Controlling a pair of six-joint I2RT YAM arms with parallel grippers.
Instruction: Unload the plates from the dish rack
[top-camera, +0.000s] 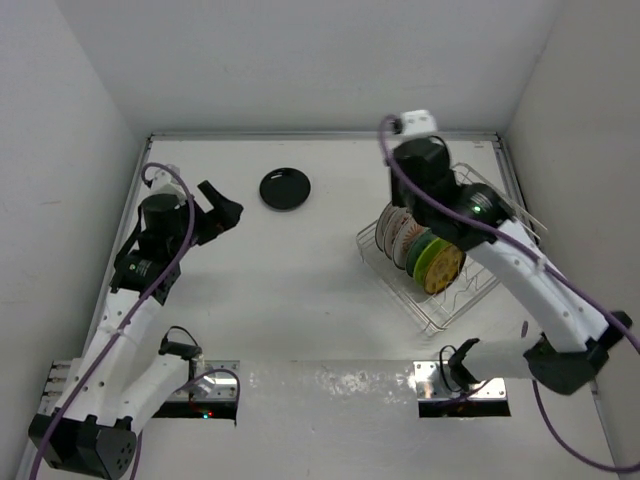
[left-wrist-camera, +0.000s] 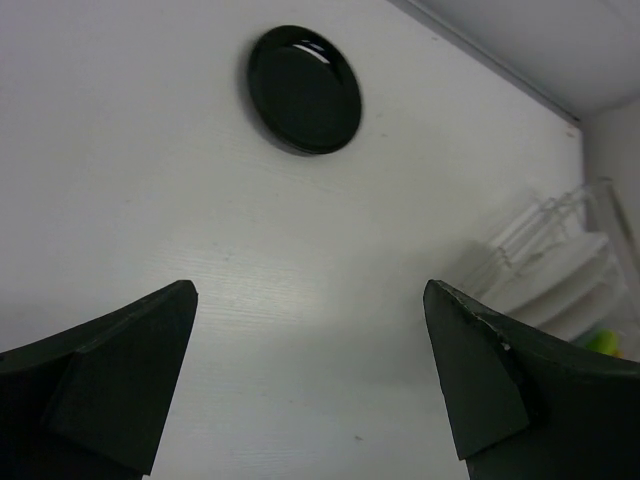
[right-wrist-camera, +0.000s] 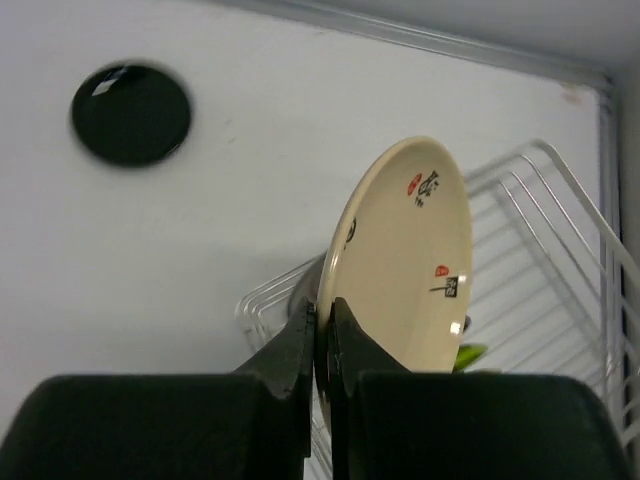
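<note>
The rack (top-camera: 452, 308) sits directly under the right gripper (right-wrist-camera: 322, 305) and is far from unloaded. The plates (top-camera: 410, 240) stand on edge in a tight row between its tines, with a yellow patterned one (top-camera: 440, 265) at the end of the row nearest the arm bases. The overhead view blurs them together too much for a sure count, but there look to be about six. Held in the air above the rack is a beige plate (right-wrist-camera: 405, 260), and the jaws are pinched tight on its rim, with the plate rising upright just ahead of the fingertips. It is already free of the tines, though the fingers hide its lower edge. One dark plate (top-camera: 285, 188) lies flat on the table (top-camera: 300, 300), well ahead of the left gripper (left-wrist-camera: 310, 290) and off to the right gripper's left side, so one plate appears to be unloaded. The left gripper hangs above the table with its jaws spread wide, holding nothing. By this reckoning the job is in its early part: the beige plate is in hand, and the rest of the row is yet to go.
</note>
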